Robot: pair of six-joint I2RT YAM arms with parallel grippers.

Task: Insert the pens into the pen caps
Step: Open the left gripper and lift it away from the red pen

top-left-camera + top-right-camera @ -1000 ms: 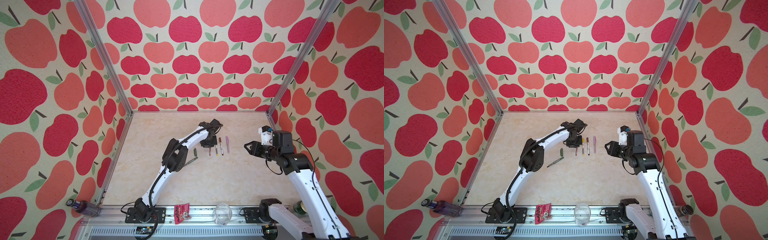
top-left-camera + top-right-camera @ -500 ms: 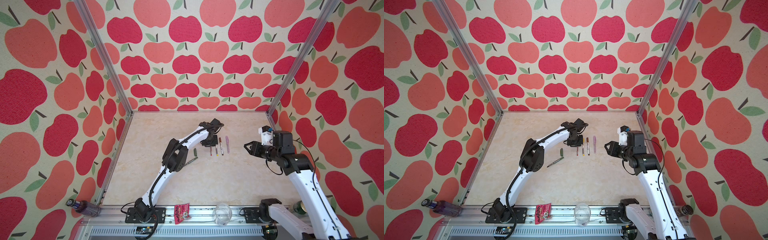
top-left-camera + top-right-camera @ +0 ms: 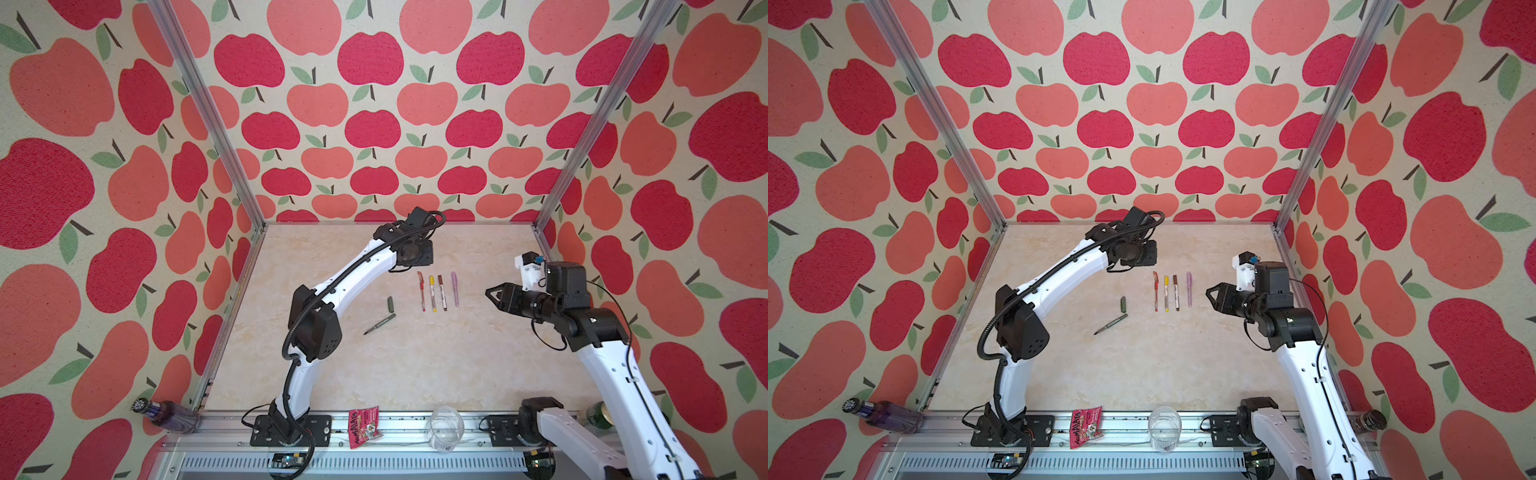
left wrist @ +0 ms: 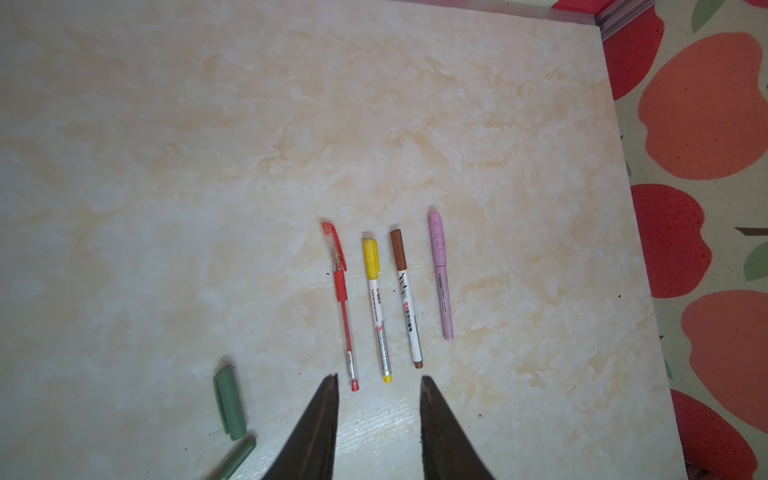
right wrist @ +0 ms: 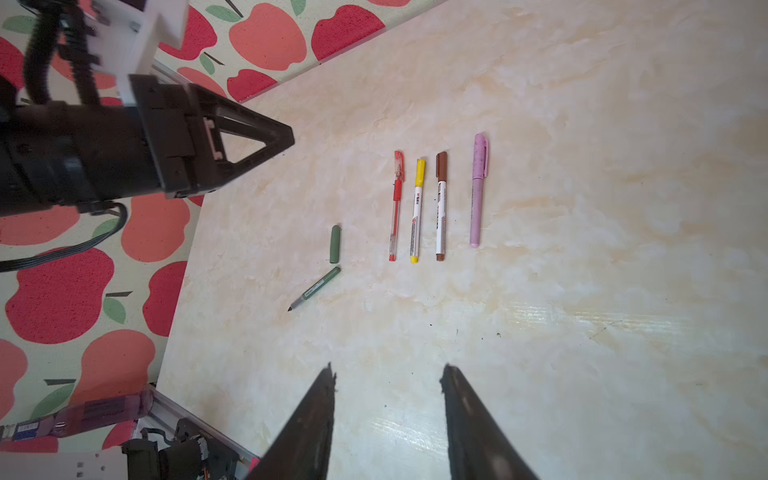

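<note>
Four capped pens lie side by side mid-table: red (image 3: 422, 291), yellow-capped white (image 3: 432, 293), brown-capped white (image 3: 442, 292) and lilac (image 3: 455, 289). Left of them the dark green pen cap (image 3: 390, 304) lies apart from the uncapped green pen (image 3: 380, 324). In the left wrist view my left gripper (image 4: 378, 378) stands open and empty over the near ends of the red pen (image 4: 341, 303) and yellow pen (image 4: 377, 307). My right gripper (image 5: 387, 368) is open and empty, right of the row and above the table.
On the front rail lie a red snack packet (image 3: 365, 420) and a clear cup (image 3: 446, 423). A purple bottle (image 3: 166, 413) lies at the front left corner and a green can (image 3: 598, 415) at the front right. Apple-patterned walls close three sides.
The left gripper's jaws have spread apart from shut. The right arm and the pens have not moved, except the red pen, which has shifted slightly to the right.
</note>
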